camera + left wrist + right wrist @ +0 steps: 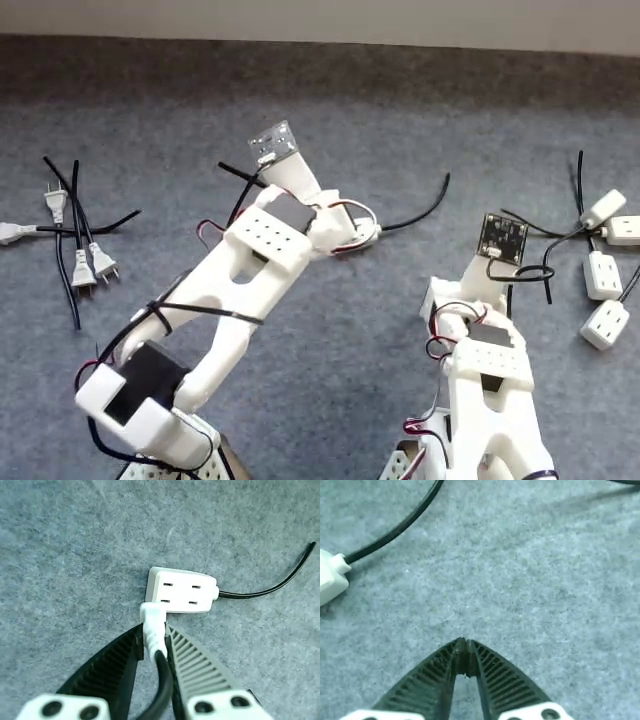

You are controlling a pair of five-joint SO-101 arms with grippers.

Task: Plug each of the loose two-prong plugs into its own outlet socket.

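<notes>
My left gripper [154,630] is shut on a white two-prong plug [152,625] with a black cord. The plug's front touches the near corner of a white outlet block [182,591] lying on the grey carpet; the prongs are hidden. In the high view this outlet [368,236] lies mid-table at the tip of the left arm [262,250]. My right gripper [466,647] is shut with nothing in it, low over bare carpet. Several loose plugs [83,270] with black cords lie at the far left. Several more white outlets [603,275] sit at the far right.
The outlet's black cord [280,585] curves away across the carpet [400,110]. A white block's end [330,577] with its black cord [395,532] shows at the edge of the right wrist view. The right arm [490,370] stands between the middle outlet and the right-hand outlets.
</notes>
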